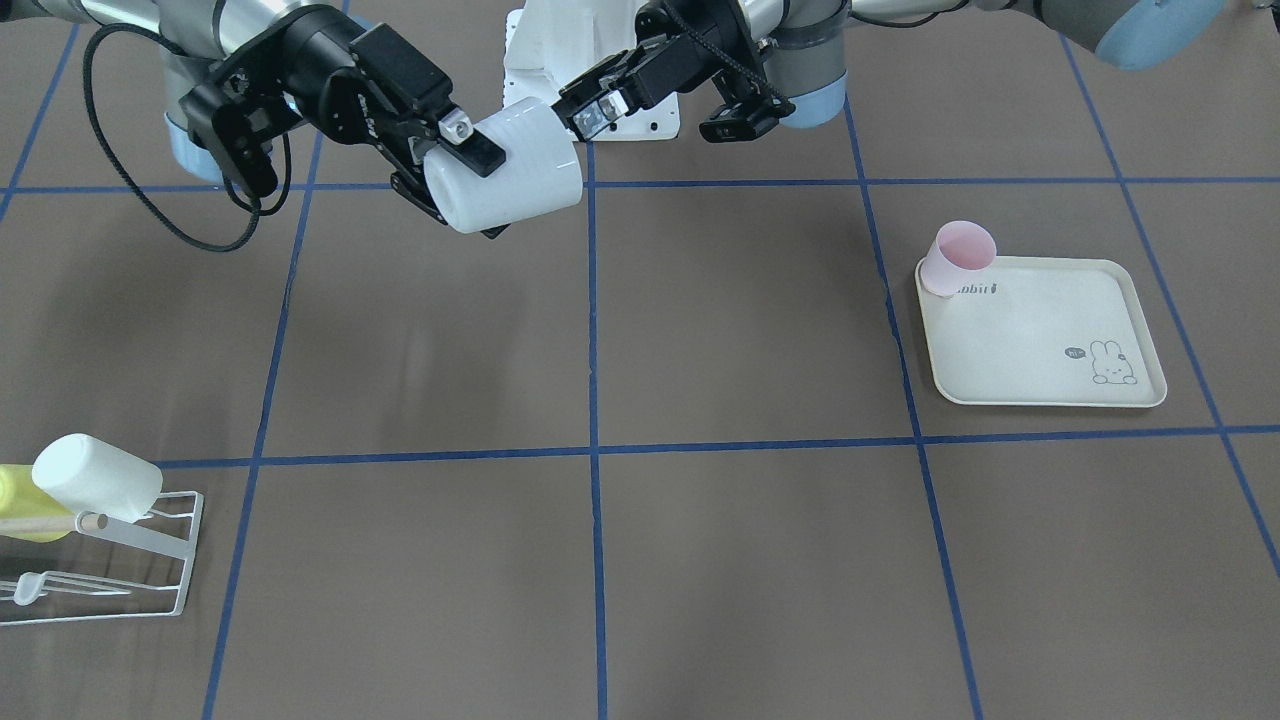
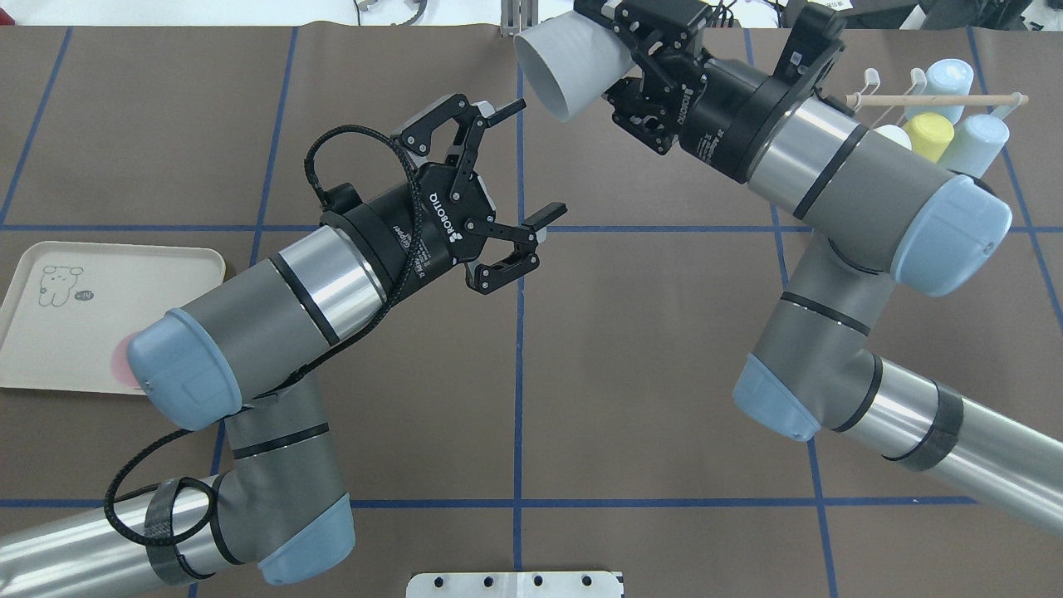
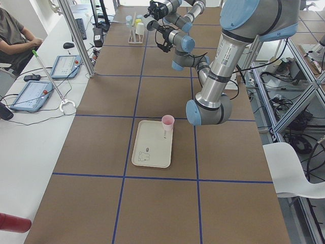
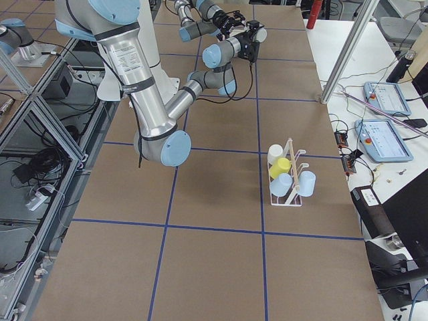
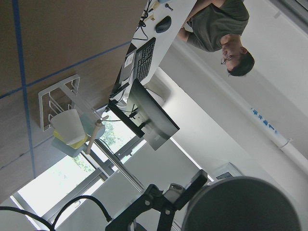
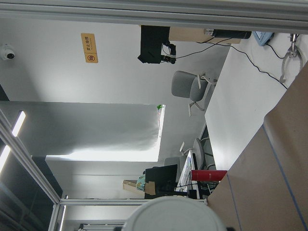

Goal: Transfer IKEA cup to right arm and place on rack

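Observation:
My right gripper [image 2: 619,71], bulky and black, is shut on the white IKEA cup [image 2: 573,62] and holds it tilted, high above the table's far middle. In the front-facing view the cup [image 1: 510,165] sits between its fingers [image 1: 470,140]. My left gripper [image 2: 531,158] is open and empty, just beside the cup and clear of it; it also shows in the front-facing view [image 1: 592,105]. The white wire rack [image 2: 913,87] with its wooden dowel [image 2: 938,100] stands at the far right and holds several cups. It also shows in the front-facing view [image 1: 150,545].
A cream rabbit-print tray [image 1: 1040,340] lies on my left side with a pink cup [image 1: 960,258] at its corner. Rack cups are white [image 1: 95,478], yellow [image 2: 930,137] and light blue [image 2: 980,141]. An operator sits beyond the far table edge [image 3: 15,35].

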Robot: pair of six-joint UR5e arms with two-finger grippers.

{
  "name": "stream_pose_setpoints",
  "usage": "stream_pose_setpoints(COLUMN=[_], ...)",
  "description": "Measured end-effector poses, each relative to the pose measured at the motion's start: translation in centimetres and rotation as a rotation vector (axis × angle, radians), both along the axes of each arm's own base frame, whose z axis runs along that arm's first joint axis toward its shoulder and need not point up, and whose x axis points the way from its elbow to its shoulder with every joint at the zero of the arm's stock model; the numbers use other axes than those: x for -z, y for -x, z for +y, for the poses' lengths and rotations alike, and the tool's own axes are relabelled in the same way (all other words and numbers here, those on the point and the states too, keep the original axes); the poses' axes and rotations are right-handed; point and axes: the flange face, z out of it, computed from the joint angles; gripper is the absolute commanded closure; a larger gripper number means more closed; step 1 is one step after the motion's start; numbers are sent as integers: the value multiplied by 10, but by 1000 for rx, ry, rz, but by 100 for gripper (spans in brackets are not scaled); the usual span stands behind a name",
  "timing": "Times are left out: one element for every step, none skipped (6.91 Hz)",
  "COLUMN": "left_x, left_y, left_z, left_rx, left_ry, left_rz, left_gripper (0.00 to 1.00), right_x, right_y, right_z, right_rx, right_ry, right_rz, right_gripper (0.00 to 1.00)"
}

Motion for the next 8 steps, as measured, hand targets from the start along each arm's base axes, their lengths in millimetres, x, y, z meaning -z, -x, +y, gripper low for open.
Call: stream_pose_setpoints(left_x=[1, -5, -21, -38, -47, -51, -58, -72], left_y=[10, 23, 40, 62, 80, 96, 109, 118], left_z=[3, 8, 14, 17, 11, -2, -14, -22], left_rx=[29, 61, 87, 102, 92, 67, 51, 39], left_ry=[-42, -85, -125, -169, -202, -231, -258, -282], left_rz=[-26, -66, -123, -205, -312, -436, -555, -685], left_gripper=[0, 0, 0, 0, 0, 0, 0, 0], right_x=[-8, -21, -47, -80, -105, -121, -134, -155], right_y=[-26, -53, -82, -106, -124, -140, -152, -159], right_z=[-20, -41, -60, -74, -85, -98, -113, -130], right_rx=[-24, -46, -75, -112, -152, -191, -229, -267], right_ry=[-4, 0, 4, 2, 9, 33, 52, 56], right_rz=[30, 73, 154, 269, 382, 502, 653, 852], right_gripper=[100, 100, 100, 100, 100, 100, 100, 100])
